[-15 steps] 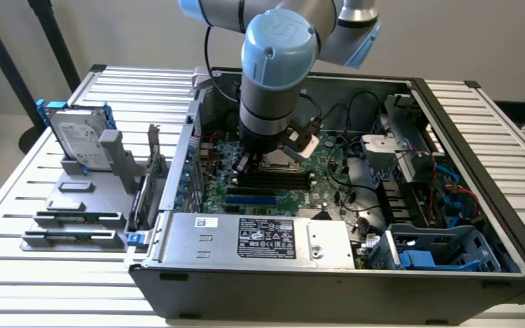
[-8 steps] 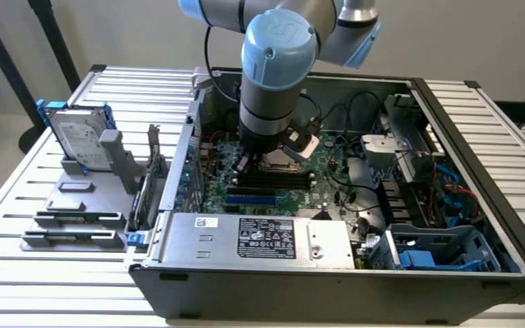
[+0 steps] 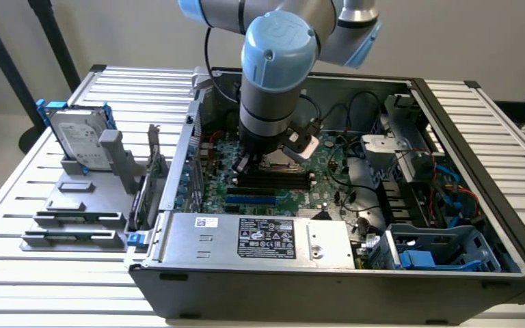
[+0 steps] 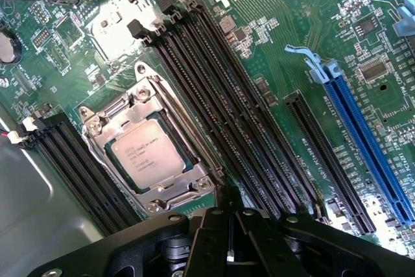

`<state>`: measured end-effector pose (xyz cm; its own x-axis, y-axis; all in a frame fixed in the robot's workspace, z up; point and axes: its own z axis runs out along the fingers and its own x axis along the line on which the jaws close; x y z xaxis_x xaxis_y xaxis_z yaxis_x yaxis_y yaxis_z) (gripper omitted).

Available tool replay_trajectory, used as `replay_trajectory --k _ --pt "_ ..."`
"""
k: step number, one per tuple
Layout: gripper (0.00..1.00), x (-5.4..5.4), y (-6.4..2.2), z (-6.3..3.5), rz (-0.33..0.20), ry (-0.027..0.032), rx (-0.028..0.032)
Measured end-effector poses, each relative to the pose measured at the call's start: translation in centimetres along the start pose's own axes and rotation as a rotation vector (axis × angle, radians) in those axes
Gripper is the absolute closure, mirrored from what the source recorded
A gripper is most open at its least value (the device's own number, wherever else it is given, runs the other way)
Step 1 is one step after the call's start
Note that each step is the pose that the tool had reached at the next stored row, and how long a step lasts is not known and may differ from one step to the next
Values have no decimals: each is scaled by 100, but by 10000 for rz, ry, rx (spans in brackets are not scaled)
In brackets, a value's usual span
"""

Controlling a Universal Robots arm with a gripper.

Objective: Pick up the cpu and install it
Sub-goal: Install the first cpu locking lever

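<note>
wrist view: cpu [image 4: 148, 156] seated in socket; gripper [image 4: 228, 238] clenched, empty; exterior: arm hides it.

The cpu [image 4: 150, 155] sits flat in its metal socket frame [image 4: 146, 189] on the green motherboard [image 4: 272, 50]. Black memory slots [image 4: 227, 108] run just beside it. The gripper [image 4: 230, 241] hangs closed and empty nearby.

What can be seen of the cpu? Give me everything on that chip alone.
The cpu is a small flat square chip with a silver-grey metal top bearing faint printed lines. It lies flat in its socket on the green motherboard, framed by a shiny metal bracket with screws at the corners, between banks of long black memory slots. The gripper is shut, apart from the chip and holding nothing.
</note>
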<state>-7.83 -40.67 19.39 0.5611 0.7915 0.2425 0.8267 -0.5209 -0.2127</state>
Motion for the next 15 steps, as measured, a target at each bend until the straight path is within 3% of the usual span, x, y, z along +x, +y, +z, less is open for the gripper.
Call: replay_trajectory --k 6,15 --pt "89 0 -5 -4 5 -10 13" --pt "89 4 -12 -27 43 -80 93"
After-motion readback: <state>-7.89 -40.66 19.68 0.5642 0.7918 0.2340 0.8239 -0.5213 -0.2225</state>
